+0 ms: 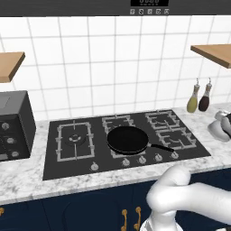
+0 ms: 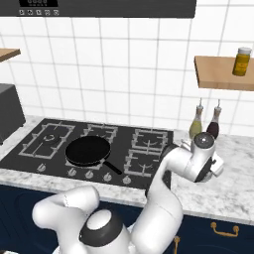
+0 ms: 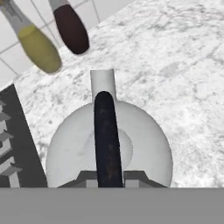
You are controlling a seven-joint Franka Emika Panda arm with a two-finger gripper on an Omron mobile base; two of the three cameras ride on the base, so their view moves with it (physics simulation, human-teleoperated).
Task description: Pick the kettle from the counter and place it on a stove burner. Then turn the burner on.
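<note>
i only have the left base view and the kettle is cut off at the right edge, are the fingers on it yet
observer: yes, in the hand view the fingers are shut on the dark handle arching over the kettle.
operator: which way is the spout facing
observer: the spout points toward the olive bottle and the dark bottle by the tiled wall.
operator: anything overhead to watch when lifting
observer: the right base view shows a yellow jar standing on the wooden shelf, up the wall above the bottles.
</note>
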